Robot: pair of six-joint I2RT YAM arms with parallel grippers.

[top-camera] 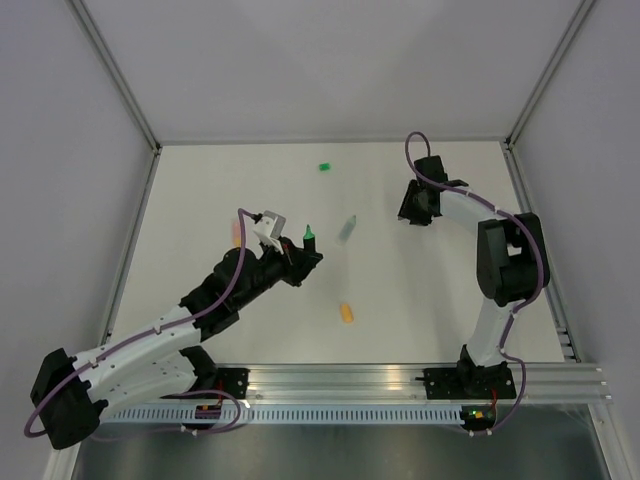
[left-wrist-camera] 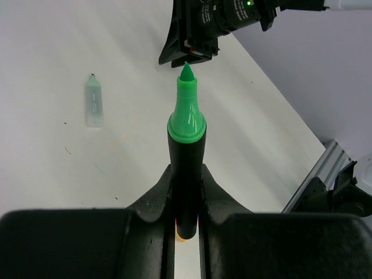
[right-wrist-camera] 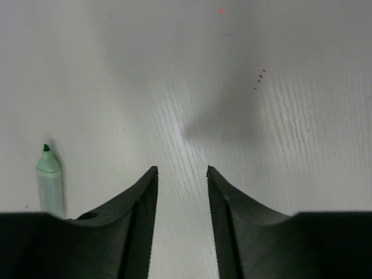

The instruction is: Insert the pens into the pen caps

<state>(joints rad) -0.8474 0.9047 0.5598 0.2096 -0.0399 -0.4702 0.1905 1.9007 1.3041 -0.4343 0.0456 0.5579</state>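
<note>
My left gripper [top-camera: 304,253] is shut on the black-barrelled pen [top-camera: 308,238] and holds it above the table, its green tip uncapped and pointing away; in the left wrist view the pen [left-wrist-camera: 186,131] sits between the fingers [left-wrist-camera: 154,195]. The green cap [top-camera: 324,167] lies far back. The orange-yellow cap [top-camera: 346,313] lies near the front. A sliver of the pink-orange pen [top-camera: 236,233] shows behind the left wrist. My right gripper [top-camera: 413,216] is open and empty just above the table [right-wrist-camera: 181,170].
A pale green marker [top-camera: 348,228] lies between the two grippers, seen at left in both the left wrist view [left-wrist-camera: 93,103] and the right wrist view [right-wrist-camera: 50,181]. Grey walls enclose the table [top-camera: 200,190]. An aluminium rail [top-camera: 400,380] runs along the near edge.
</note>
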